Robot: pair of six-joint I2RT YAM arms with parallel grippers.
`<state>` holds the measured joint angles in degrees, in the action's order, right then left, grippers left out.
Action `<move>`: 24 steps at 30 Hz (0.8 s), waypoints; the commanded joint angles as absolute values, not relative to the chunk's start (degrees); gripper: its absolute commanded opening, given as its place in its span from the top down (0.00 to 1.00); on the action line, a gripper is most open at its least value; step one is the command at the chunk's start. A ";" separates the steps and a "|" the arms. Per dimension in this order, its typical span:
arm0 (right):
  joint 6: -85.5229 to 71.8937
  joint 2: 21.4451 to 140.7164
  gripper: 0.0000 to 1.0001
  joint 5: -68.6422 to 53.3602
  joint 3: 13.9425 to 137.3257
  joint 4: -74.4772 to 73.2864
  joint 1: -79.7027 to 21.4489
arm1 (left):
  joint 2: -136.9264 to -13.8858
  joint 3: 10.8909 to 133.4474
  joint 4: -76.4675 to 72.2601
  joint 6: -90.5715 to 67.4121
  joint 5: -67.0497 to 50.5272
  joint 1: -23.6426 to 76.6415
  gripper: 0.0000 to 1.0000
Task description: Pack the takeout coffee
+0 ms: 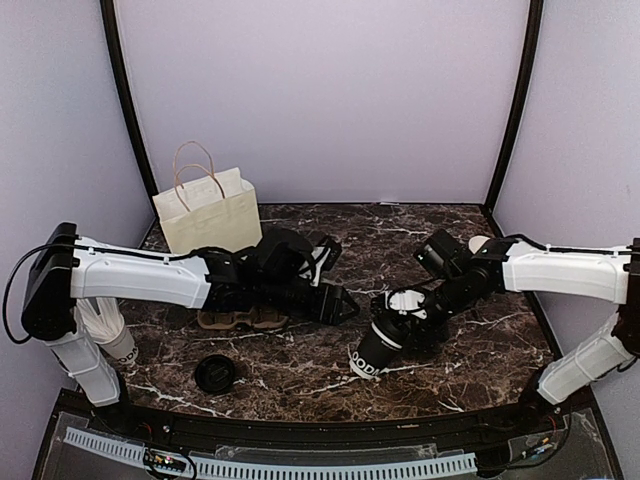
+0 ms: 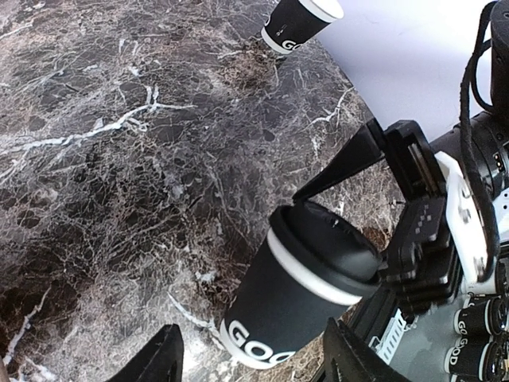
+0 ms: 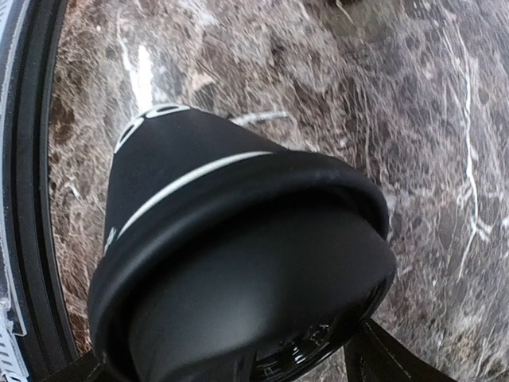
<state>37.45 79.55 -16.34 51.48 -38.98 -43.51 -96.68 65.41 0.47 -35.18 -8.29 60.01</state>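
Observation:
The takeout coffee (image 1: 378, 348), a black cup with white print and a black lid, leans over near the table's middle. Its base (image 2: 258, 342) points toward the front edge. My right gripper (image 1: 405, 320) is closing on the lidded top; in the right wrist view the lid (image 3: 262, 270) fills the frame between the fingers (image 3: 382, 358). My left gripper (image 1: 340, 303) stands open just left of the cup and touches nothing. In the left wrist view its fingertips (image 2: 163, 358) flank the cup's base from a little way off.
A cream paper bag (image 1: 207, 212) stands upright at the back left. A cardboard carrier (image 1: 240, 320) lies under the left arm. A loose black lid (image 1: 215, 373) lies front left, and a white cup stack (image 1: 112, 338) stands beside the left base. A matching unlidded cup (image 2: 298, 20) stands back right.

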 commanded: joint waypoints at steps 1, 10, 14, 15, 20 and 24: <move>36.30 79.68 0.18 -16.99 54.50 -36.60 -45.39 | -95.08 64.35 -1.97 -35.93 -10.17 60.21 0.37; 35.84 79.34 0.21 -17.38 54.45 -36.00 -46.34 | -92.28 54.32 -9.74 -37.05 -11.69 64.11 0.37; 35.26 78.09 0.21 -17.32 55.08 -36.24 -47.61 | -89.27 49.10 -11.65 -37.67 -10.12 65.44 0.37; 35.20 78.04 0.21 -17.32 55.30 -36.52 -47.97 | -88.98 47.78 -11.96 -38.08 -9.90 65.50 0.36; 34.66 78.91 0.22 -18.30 57.63 -38.11 -49.61 | -87.21 44.85 -11.86 -39.96 -6.95 65.48 0.37; 34.54 79.76 0.22 -17.90 58.92 -38.97 -51.27 | -86.15 43.21 -11.45 -40.78 -4.83 65.48 0.37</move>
<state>35.29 79.40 -17.04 56.55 -37.89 -49.45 -88.68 45.19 -10.50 -39.44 -7.94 65.67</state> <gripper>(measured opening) 0.780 0.630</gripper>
